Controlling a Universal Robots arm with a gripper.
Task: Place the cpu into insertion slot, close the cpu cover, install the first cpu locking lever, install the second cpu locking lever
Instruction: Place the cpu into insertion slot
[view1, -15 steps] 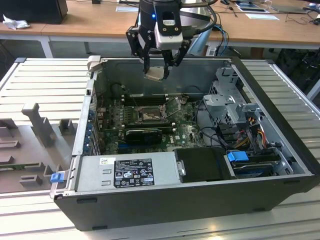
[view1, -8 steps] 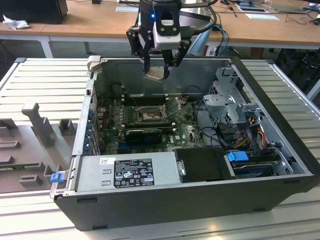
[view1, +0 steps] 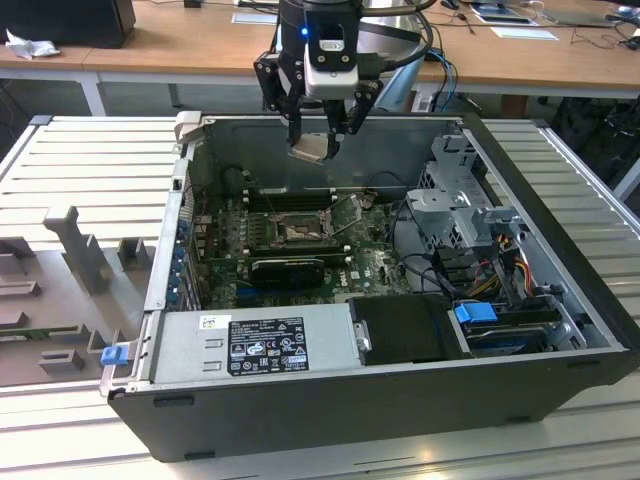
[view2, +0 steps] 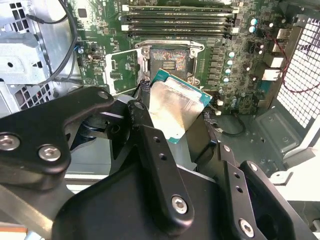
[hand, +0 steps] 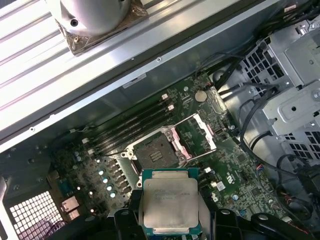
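One square cpu, matte silver lid over green edge, pinched between black jaws, above open dark-centred insertion slot.

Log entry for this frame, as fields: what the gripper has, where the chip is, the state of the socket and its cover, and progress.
gripper: gripper shut on the cpu, above the open computer case
cpu: cpu held in the air over the board, metal top showing in both wrist views, not in the socket
insertion slot: insertion slot exposed and empty
cpu cover: cpu cover swung open beside the slot
progress: none of the four steps done
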